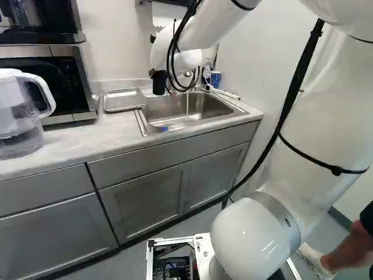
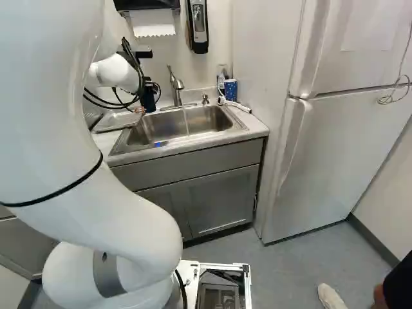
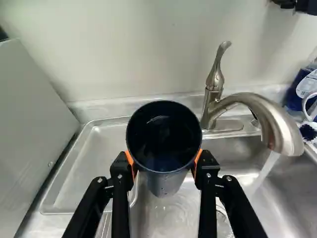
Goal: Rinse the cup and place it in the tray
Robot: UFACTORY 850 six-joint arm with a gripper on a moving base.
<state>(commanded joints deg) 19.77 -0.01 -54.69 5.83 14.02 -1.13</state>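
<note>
- Cup (image 3: 163, 148), dark blue, was up in the air, upright, its mouth open to the wrist view!
- And the claw (image 2: 144, 105) had it pinched, one orange pad on either side.
- Below lay the tray-side end of the sink (image 2: 193, 124), with cup and basin well apart.
- Water (image 3: 263, 173) was running! It poured from the faucet (image 3: 257, 106) into the basin, beside the cup and missing it.
- Over to the tray (image 3: 91, 163): flat on the worktop (image 1: 99, 134), near its back edge, between sink and microwave (image 1: 58, 84).
- A clear pitcher (image 1: 20, 119) stood at the left of the left base view, near the worktop's front edge.
- Far side now: a blue container (image 2: 230, 89) stood at the worktop's back right corner, just behind the sink.
- And right beside that end rose the white refrigerator (image 2: 328, 154).
</note>
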